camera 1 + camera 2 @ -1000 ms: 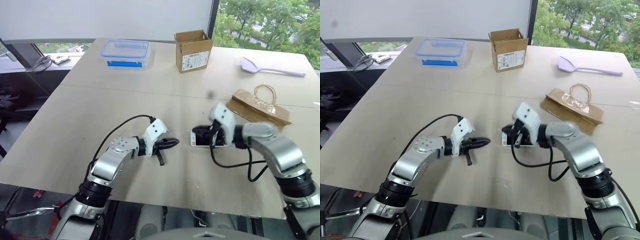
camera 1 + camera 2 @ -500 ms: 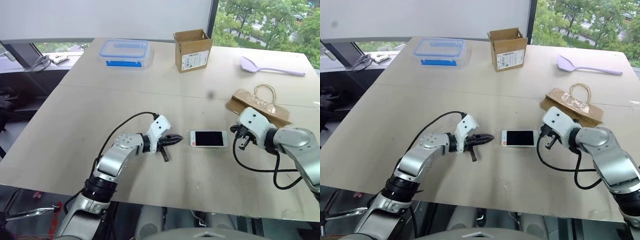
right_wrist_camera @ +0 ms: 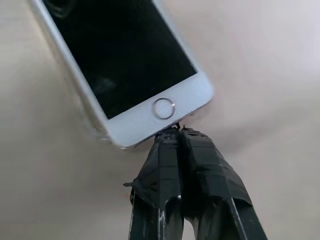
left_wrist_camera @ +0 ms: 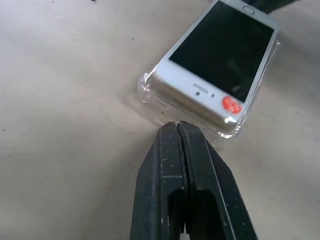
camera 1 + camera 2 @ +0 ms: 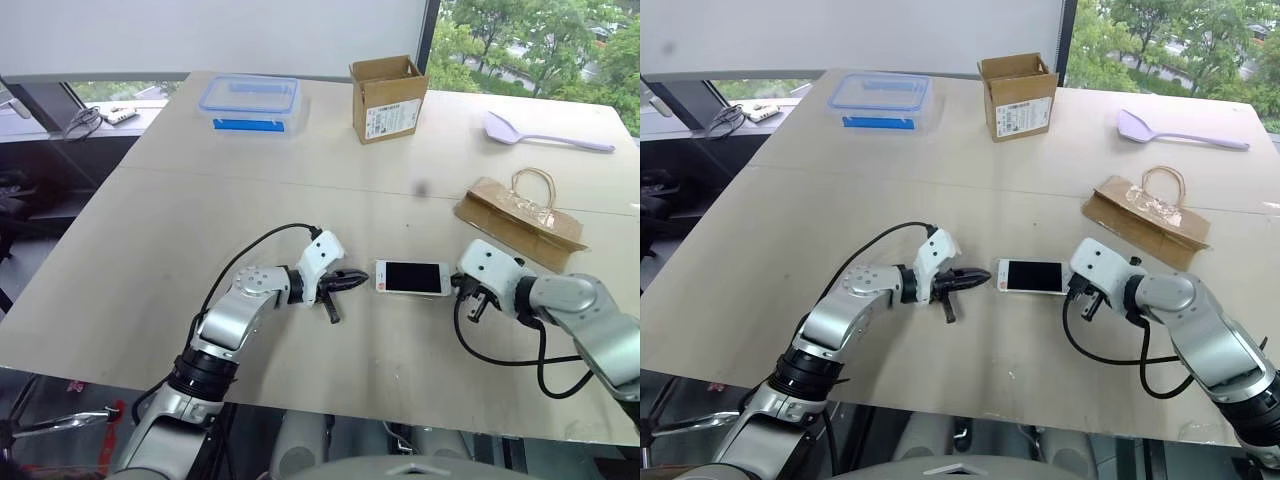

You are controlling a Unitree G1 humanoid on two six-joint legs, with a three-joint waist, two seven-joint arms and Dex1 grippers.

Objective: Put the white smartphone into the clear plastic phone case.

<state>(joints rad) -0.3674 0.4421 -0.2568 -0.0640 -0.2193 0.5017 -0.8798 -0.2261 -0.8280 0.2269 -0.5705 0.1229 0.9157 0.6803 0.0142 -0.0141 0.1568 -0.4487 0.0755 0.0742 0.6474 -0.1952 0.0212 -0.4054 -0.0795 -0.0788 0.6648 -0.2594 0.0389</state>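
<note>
Beige and wide, the table (image 5: 150, 260) stands beside a window with green trees behind its far right corner. Near the middle of the table lies the white smartphone (image 5: 412, 277), screen up, flat, its long sides running along the near edge. It sits in the clear plastic phone case (image 4: 150, 97), whose see-through rim shows around the earpiece end in the left wrist view; that end seems to ride a little high in the case rather than fully down.

From the left side, the left gripper (image 5: 351, 281) points at the phone's earpiece end, its two black fingers pressed together on nothing, tips at the case's rim; whether they touch it cannot be told. From the right side, the right gripper (image 5: 1076, 291) points at the home-button end, its fingers also pinched together with nothing between them, tips right against that short edge in the right wrist view.

Toward the far edge stand a clear box with a blue-rimmed lid (image 5: 249, 105) on the left and an open cardboard box (image 5: 387, 98) near the middle. A lilac spoon (image 5: 545, 133) lies by the far right corner, and a flattened brown paper bag (image 5: 519, 220) lies near the right edge, well apart from the phone.
</note>
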